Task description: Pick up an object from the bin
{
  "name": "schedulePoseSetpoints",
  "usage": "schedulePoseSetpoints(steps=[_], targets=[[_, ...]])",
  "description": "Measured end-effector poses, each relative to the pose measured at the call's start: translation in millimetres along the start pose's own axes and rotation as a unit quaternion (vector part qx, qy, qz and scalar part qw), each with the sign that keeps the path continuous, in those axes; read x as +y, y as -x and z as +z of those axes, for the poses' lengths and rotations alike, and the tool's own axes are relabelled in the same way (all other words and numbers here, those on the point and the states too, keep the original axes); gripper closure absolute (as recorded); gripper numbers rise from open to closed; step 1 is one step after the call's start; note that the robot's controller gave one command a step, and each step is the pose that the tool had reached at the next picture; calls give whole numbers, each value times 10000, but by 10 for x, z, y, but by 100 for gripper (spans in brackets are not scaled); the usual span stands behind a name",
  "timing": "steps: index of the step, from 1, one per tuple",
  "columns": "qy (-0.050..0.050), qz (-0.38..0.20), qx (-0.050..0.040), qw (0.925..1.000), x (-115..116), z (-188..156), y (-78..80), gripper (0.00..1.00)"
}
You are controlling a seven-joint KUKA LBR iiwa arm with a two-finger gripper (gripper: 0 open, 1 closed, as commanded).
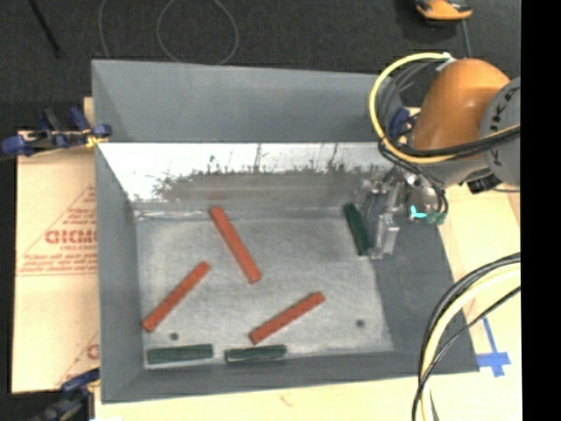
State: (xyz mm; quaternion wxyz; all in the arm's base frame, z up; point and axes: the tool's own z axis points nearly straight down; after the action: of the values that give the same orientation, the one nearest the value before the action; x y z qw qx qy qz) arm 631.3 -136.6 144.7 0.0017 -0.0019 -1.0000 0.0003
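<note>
Dark green bar lies on the floor of the grey bin, far right, near the back wall, tilted a little off upright in the view. Sweeping from the left, we note the left red bar lying diagonally, with the left front green bar flat along the front wall below it. Next comes the middle red bar, slanting the other way. The second front green bar sits just beside the first one. The right red bar lies just above it. At the far right the gripper hangs low, just beside the dark green bar; we cannot tell whether it is released or clenched.
</note>
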Motion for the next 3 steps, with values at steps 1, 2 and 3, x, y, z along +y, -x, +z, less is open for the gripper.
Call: schedulePoseSetpoints(steps=[1, 2, 3], targets=[[-10, -2313, -36, 9729, 86, 647, -115, 0], [30, -4696, -106, 8828, 5, 654, 6, 0], [15, -4680, -20, 8837, -68, 678, -32, 100]])
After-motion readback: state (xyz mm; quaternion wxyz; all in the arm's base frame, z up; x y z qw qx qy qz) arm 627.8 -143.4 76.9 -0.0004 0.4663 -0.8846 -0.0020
